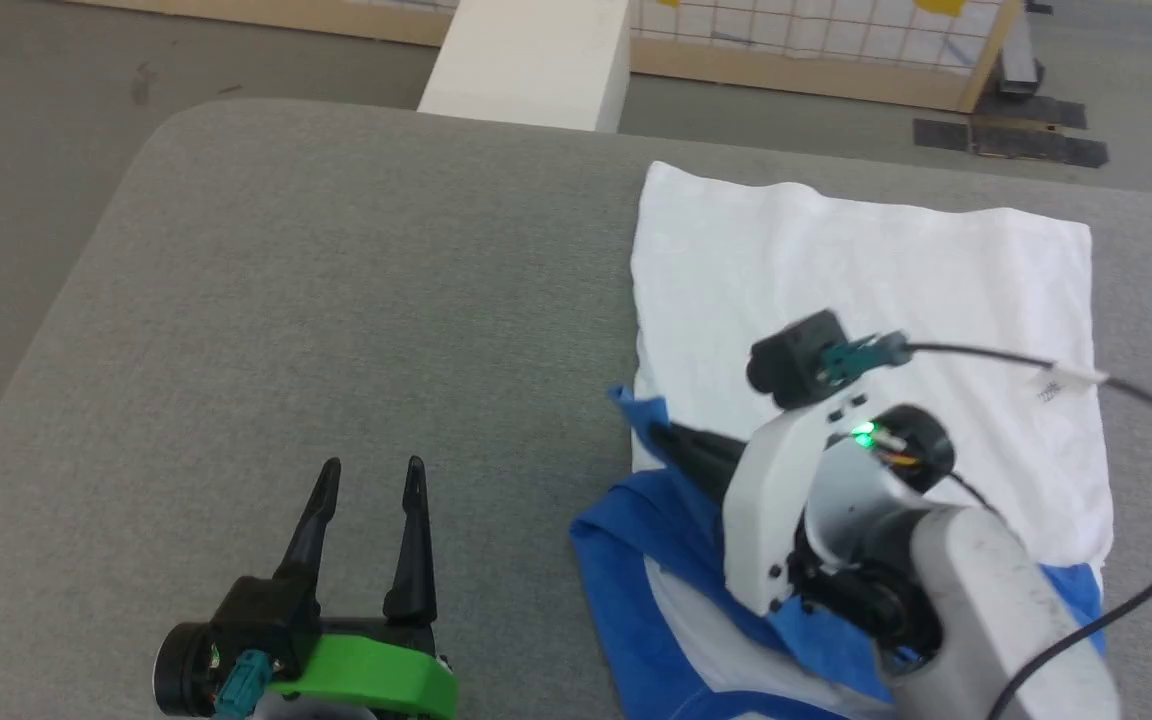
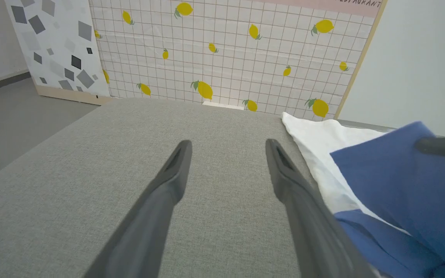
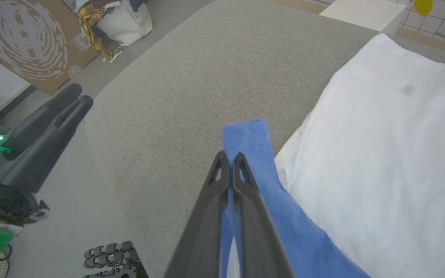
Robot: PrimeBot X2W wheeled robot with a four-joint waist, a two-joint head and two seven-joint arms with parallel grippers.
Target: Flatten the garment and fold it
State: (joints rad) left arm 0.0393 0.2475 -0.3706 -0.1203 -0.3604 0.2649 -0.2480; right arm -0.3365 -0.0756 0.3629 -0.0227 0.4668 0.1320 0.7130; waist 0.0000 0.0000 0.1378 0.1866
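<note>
In the right wrist view we are seeing our right gripper (image 3: 228, 156) pressing its fingers together on the blue sleeve (image 3: 249, 139) of the garment (image 3: 381, 135). In the head view that grip is showing left of the arm (image 1: 986, 580). Our left gripper (image 1: 371, 475) is hovering spread wide and holding nothing, at eight o'clock from the shirt. The shirt is lying toward three o'clock on the grey table (image 1: 336, 280). The left wrist view is giving us a lemon-print panel (image 2: 226, 50) with cropped lettering reading "ESTAURANT".

Atop the lemon panel (image 2: 230, 50) stands "ESTAURANT".
</note>
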